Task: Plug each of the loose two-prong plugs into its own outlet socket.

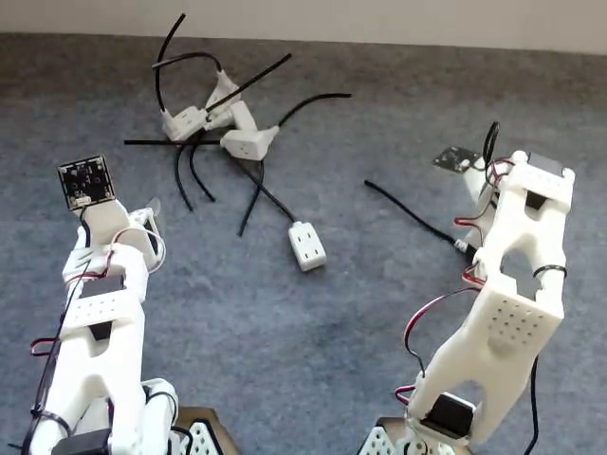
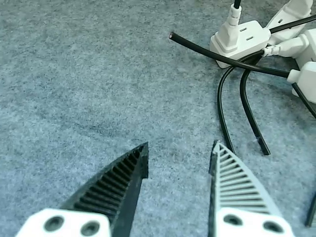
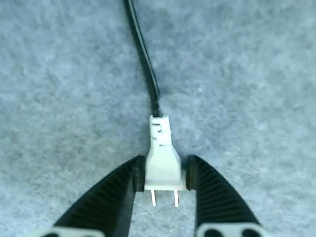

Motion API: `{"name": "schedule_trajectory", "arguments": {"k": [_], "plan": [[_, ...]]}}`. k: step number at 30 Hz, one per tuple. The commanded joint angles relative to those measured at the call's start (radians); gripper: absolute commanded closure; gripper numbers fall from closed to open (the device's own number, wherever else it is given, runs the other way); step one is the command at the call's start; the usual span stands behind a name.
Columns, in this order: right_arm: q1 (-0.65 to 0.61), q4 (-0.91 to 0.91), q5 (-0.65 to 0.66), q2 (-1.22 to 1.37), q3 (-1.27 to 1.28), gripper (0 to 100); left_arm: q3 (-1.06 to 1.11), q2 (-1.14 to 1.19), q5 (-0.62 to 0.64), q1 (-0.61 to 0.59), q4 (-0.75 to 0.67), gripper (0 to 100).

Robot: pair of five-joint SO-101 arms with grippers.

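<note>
Your right gripper (image 3: 165, 163) pinched the smooth white 2-prong plug (image 3: 161, 148) over fuzzy grey carpet (image 3: 247, 74). Your left gripper (image 2: 180, 145), ribbed wedge-shaped fingers spread, hovered near the boxy white sockets (image 2: 242, 39).

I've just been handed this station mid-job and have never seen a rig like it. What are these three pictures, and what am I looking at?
These are two small white robot arms, side by side on a grey carpeted surface. The high view looks down on both from above. The other two pictures come from cameras on the wrists, each looking out past that arm's own two fingers.

The left gripper is open over bare carpet, near a tangle of white outlet sockets and black cables. At least one of those sockets already has a plug in it. One outlet socket lies apart, nearer the middle, with nothing plugged in.

The right gripper is closed on a white two-prong plug. Its prongs point back toward the camera, and its black cable trails off across the carpet.
</note>
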Motion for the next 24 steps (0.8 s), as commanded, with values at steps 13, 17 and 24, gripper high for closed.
{"name": "schedule_trajectory", "arguments": {"k": [13, 17, 24], "plan": [[-0.203, 0.337, -0.252, -0.024, -0.694, 89.6, -0.004, -0.012, 0.005, 0.018, -0.025, 79], [-0.291, 0.337, -0.364, -0.090, -0.799, 89.6, -0.004, -0.012, 0.005, 0.018, -0.025, 79], [-0.446, 0.337, -0.489, -0.289, -0.802, 89.4, -0.004, -0.012, 0.005, 0.018, -0.025, 79]]}}
